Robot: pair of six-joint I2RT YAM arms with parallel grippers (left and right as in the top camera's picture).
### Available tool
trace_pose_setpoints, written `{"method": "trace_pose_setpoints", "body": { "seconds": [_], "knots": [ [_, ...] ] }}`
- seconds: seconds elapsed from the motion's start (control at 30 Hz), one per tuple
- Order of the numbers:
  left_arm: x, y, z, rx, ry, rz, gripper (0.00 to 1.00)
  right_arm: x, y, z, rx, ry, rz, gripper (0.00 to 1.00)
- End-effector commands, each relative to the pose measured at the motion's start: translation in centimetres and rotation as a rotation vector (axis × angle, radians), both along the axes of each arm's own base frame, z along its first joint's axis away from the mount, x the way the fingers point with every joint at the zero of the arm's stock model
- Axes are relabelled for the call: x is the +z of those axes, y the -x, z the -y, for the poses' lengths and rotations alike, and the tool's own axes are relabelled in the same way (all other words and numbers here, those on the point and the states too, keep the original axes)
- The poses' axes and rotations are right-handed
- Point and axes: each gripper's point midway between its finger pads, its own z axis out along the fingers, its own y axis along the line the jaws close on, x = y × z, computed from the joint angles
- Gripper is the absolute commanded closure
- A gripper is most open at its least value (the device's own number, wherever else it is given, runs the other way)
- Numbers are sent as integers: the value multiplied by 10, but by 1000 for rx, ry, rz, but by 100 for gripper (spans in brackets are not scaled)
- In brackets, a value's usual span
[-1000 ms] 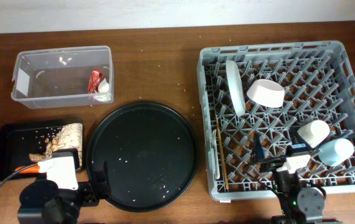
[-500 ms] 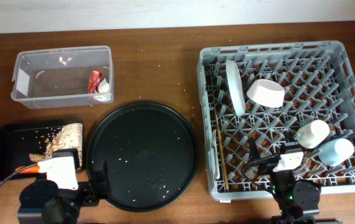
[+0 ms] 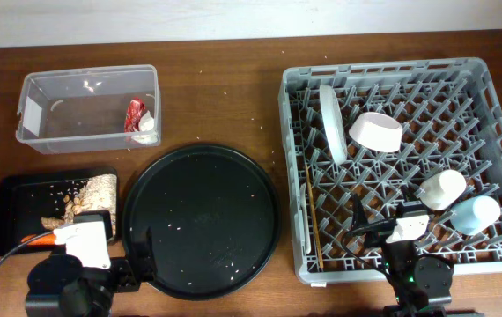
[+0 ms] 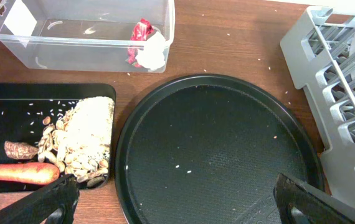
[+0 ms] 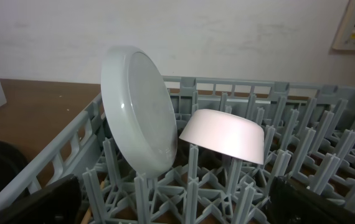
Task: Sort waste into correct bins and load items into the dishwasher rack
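Both hands are wide open and holding nothing: the left hand (image 4: pixel 177 203) hangs over the near rim of the round black tray (image 3: pixel 203 211), and the right hand (image 5: pixel 171 205) sits low at the rack's 6 o'clock edge, looking in at the plate (image 5: pixel 137 112) and bowl (image 5: pixel 224 134).

Honestly it looks pretty much done to me. The red wrapper (image 3: pixel 134 113) and tissue (image 3: pixel 148 128) are in the clear tub (image 3: pixel 88 79) at 10 o'clock. The food scraps (image 4: pixel 90 124) and carrot (image 4: pixel 15 173) are in the shallow black tray (image 3: pixel 9 211) at 8 o'clock. The dishwasher rack (image 3: pixel 383 70) at 3 o'clock has the plate on edge, the bowl tipped beside it, two cups (image 3: pixel 443 187) toward its 4 o'clock corner and the chopstick (image 3: pixel 313 216) along its 9 o'clock side. I can't pick out the fork for sure.

So I'd treat this step as check and back off. Raise the right hand straight up before swinging it, since the pegs and cups are close. Only specks are left on the round tray, nothing worth grabbing.
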Motion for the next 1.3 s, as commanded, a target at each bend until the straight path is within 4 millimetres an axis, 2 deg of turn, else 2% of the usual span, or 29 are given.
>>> {"method": "trace_pose_setpoints", "body": {
  "seconds": [0.0,0.1,0.2,0.23,0.37,0.53,0.63,0.67,0.77,0.83,0.93,1.27],
  "knots": [
    [-1,1,-3,18,-2,3,1,-2,0,-2,7,3,-2,2],
    [-9,6,-6,30,-18,12,1,-2,0,-2,7,3,-1,2],
    [-35,6,-2,6,-17,50,1,-2,0,-2,7,3,-1,2],
    [-48,0,0,-2,-15,81,1,-2,0,-2,7,3,-1,2],
    [-69,-27,3,-10,-1,231,1,-2,0,-2,8,3,-1,2],
    [-66,-53,6,-9,15,458,1,-2,0,-2,7,3,-1,2],
    [-55,-66,6,-12,4,599,1,-2,0,-2,7,3,-1,2],
    [-46,-69,7,-21,-23,678,1,-2,0,-2,7,3,-1,2],
    [-34,-70,9,-50,-109,798,1,-2,0,-2,7,3,-1,1],
    [-52,-73,9,-61,-125,731,1,-2,0,-2,7,3,-1,2],
    [-98,-73,11,-74,-101,542,1,-2,0,-2,8,3,-1,2],
    [-95,-73,13,-86,-94,554,1,-2,0,-2,7,3,-3,2]
  ]
}}
